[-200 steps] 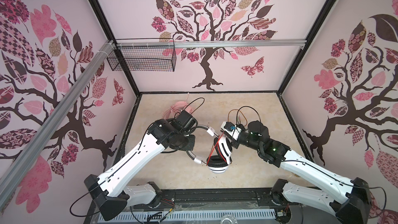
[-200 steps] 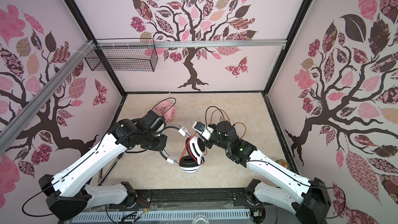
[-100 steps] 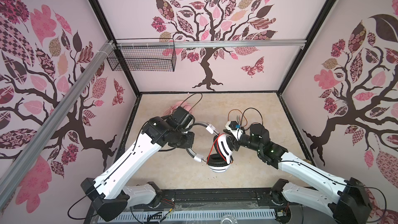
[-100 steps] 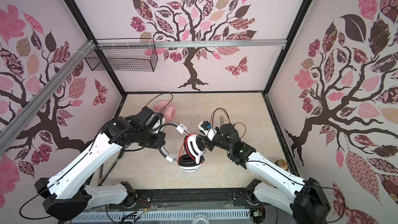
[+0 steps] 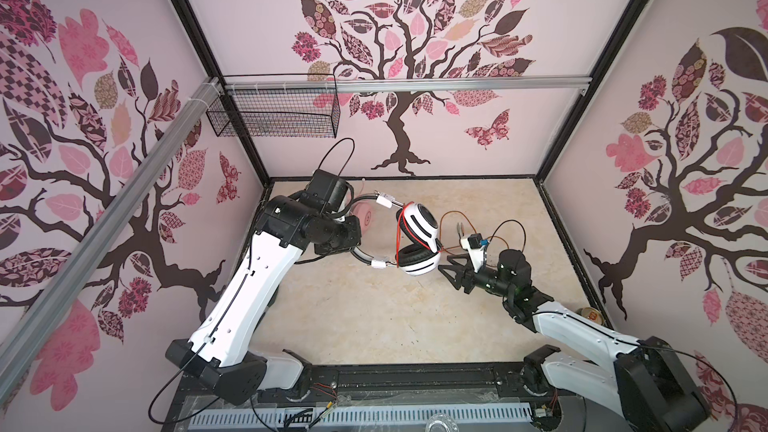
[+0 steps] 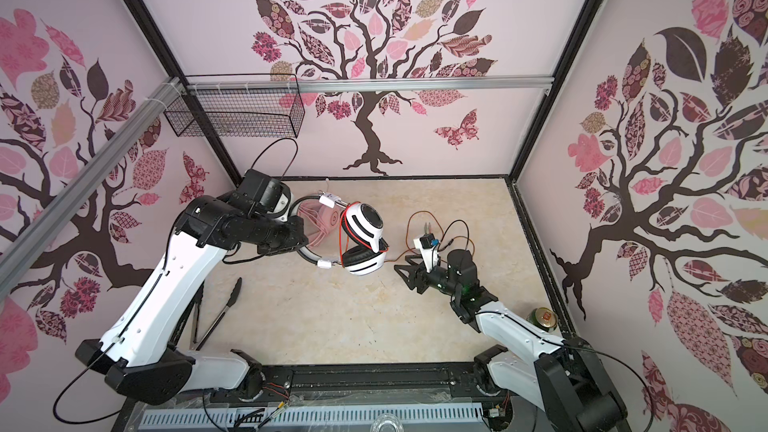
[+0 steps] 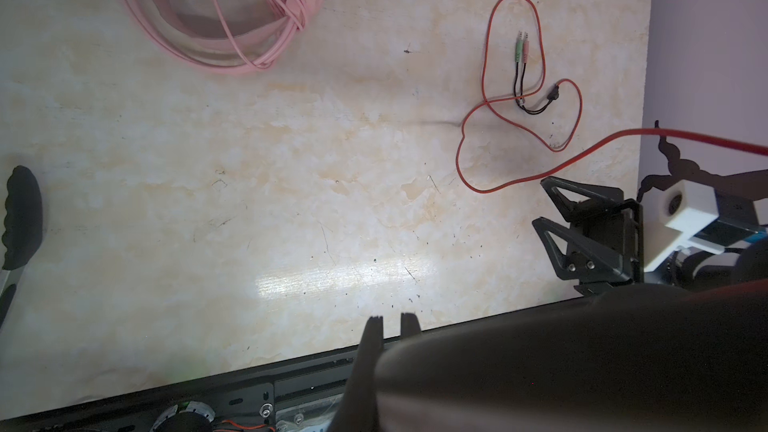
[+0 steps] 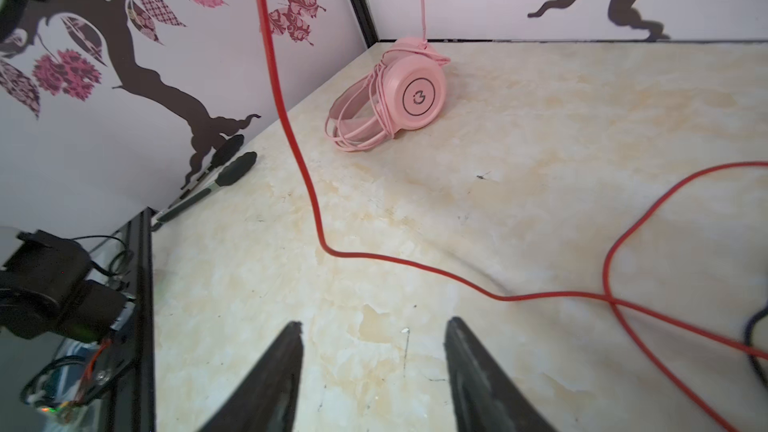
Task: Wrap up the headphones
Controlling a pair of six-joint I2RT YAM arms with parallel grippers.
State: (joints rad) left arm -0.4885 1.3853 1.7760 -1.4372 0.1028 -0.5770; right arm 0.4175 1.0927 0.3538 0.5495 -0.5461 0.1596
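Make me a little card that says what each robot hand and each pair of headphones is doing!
left gripper: shut on the band of the white-and-black headphones, lifted above the table
right gripper: open, empty, beside the earcups
red cable: some wound around the earcups, the rest loose on the table
pink headphones: lying at the back left, own cable wound round them
also there: tongs, can

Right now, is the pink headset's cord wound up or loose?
Wound up: the pink cord loops repeatedly around the pink headset.
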